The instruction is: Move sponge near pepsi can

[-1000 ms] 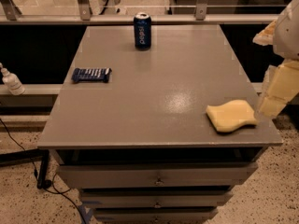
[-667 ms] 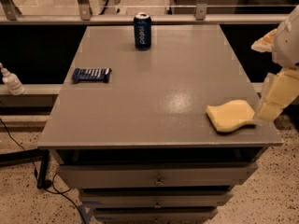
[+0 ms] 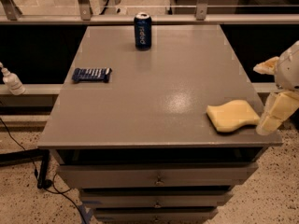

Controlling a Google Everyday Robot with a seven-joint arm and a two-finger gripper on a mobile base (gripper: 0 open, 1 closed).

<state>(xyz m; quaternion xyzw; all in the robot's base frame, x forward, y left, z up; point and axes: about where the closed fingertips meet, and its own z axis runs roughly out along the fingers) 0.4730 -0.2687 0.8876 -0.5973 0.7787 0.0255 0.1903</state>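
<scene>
**Pincer (image 3: 261, 99) open beside sponge (image 3: 232, 116) at tabletop (image 3: 177, 73) edge**

At far right, just off the tabletop: pale fingers (image 3: 276, 112) spread apart, gripping nothing, lower one just beside the sponge. Pale-yellow, wavy-edged, lying flat at the near right corner. Well apart, upright at the far edge: dark blue pepsi can (image 3: 142, 30). Near the left edge: flat dark blue snack bar wrapper (image 3: 92, 74).

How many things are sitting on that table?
3: a can at the far edge, a snack bar near the left edge, a sponge at the near right corner. None look hidden. The gripper hovers just right of the sponge.
</scene>
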